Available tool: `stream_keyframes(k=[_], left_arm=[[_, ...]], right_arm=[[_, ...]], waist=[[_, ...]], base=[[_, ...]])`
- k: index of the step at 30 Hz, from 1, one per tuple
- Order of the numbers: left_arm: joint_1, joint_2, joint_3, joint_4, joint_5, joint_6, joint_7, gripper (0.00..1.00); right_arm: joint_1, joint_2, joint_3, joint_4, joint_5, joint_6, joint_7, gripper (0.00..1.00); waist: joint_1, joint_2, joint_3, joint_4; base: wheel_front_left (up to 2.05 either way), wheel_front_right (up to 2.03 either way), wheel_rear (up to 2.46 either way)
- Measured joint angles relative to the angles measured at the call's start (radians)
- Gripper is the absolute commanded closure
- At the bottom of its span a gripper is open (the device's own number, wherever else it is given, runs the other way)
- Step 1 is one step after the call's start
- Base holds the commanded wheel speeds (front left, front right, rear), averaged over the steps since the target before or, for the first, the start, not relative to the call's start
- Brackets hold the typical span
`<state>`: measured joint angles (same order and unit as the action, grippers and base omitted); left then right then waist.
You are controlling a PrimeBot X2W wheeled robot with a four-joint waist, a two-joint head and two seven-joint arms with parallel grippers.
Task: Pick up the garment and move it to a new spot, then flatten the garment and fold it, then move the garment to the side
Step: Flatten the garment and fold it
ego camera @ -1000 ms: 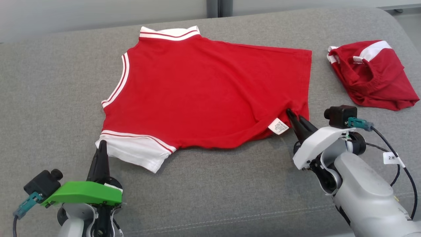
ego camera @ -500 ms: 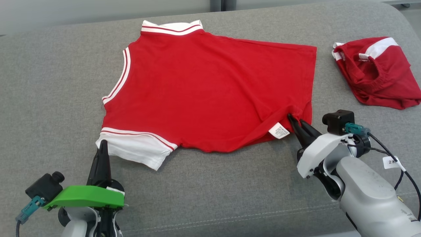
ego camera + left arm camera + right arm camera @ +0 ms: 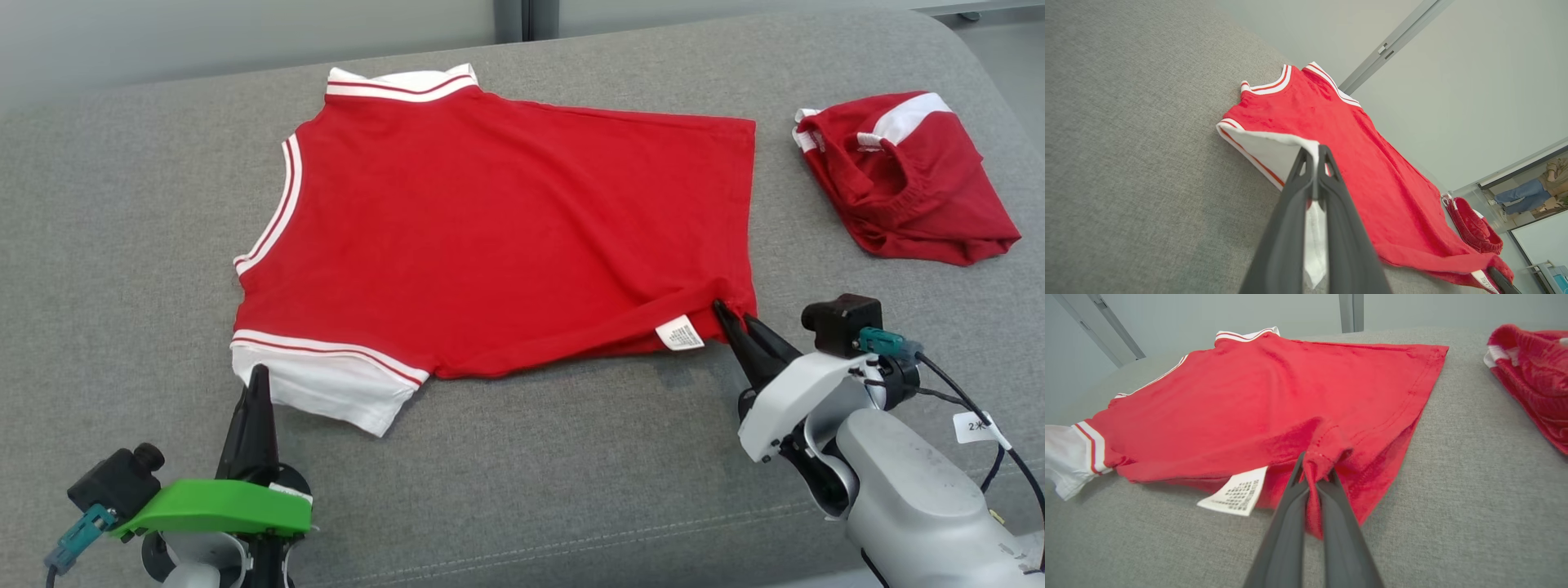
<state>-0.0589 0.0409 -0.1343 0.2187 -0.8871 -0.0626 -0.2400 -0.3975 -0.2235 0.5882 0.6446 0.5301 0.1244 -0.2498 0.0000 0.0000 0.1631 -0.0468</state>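
The garment (image 3: pixel 506 229) is a red shirt with white striped trim, spread nearly flat on the grey cushion (image 3: pixel 122 245), collar to the left. My left gripper (image 3: pixel 258 376) is shut on its white sleeve (image 3: pixel 326 392), whose cloth shows between the jaws in the left wrist view (image 3: pixel 1312 179). My right gripper (image 3: pixel 722 309) is shut on the near hem corner (image 3: pixel 1323 457), which bunches up around the fingertips. A white care label (image 3: pixel 679 333) sticks out just left of that grip.
A second red garment with white bands (image 3: pixel 902 192) lies crumpled at the far right of the cushion. The cushion's front seam (image 3: pixel 571 539) runs near my arms. A grey wall stands behind. A person's legs (image 3: pixel 1521 196) appear far off in the left wrist view.
The near edge of the shirt has been drawn toward me and lies straighter, with both grippers still shut on it. The camera has shifted a little.
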Motion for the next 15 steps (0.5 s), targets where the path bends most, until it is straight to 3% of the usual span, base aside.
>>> stream_keyframes(k=[5, 15], left_arm=[[0.008, 0.000, 0.017, 0.000, 0.003, 0.000, -0.003, 1.00], [0.025, 0.000, 0.045, -0.005, 0.003, 0.000, -0.009, 1.00]], right_arm=[[0.029, 0.006, -0.022, -0.067, -0.038, 0.000, 0.000, 0.00], [0.138, 0.018, -0.030, -0.123, -0.074, 0.000, -0.001, 0.00]], waist=[[0.0000, 0.0000, -0.006, -0.006], [0.0000, 0.0000, -0.013, -0.042]], base=[[0.00, 0.00, 0.00], [0.00, 0.00, 0.00]])
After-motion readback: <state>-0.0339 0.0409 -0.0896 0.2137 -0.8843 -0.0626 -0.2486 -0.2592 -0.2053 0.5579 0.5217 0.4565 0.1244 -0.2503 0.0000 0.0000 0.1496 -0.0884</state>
